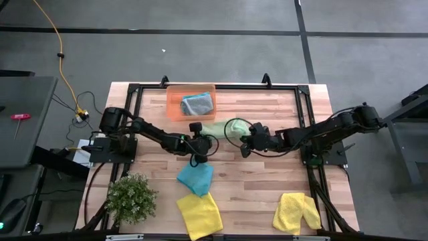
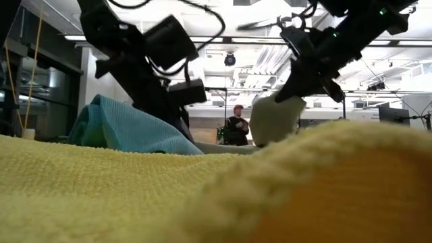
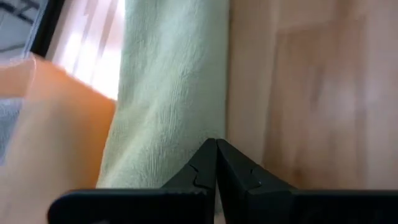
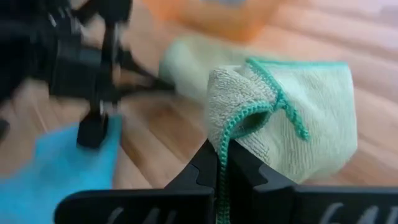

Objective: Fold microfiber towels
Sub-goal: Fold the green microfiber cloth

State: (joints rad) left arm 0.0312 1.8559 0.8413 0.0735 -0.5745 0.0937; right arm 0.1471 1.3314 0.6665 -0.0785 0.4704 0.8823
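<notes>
- The table (image 1: 267,187) carries an orange tray (image 1: 175,107) left of the middle of its far edge, with a grey towel (image 1: 198,104) inside.
- A plant (image 1: 130,197) stands at the near left corner.
- Two yellow towels lie along the near edge, one (image 1: 199,214) left of middle and one (image 1: 296,212) toward the right, and a blue towel (image 1: 195,177) lies near the middle.
- The light green towel (image 1: 217,129) lies just in front of the tray.
- The right pincer (image 4: 219,163) is pinching its lifted edge.
- The left pincer (image 3: 216,163) is pressed together at the towel's other edge.
</notes>
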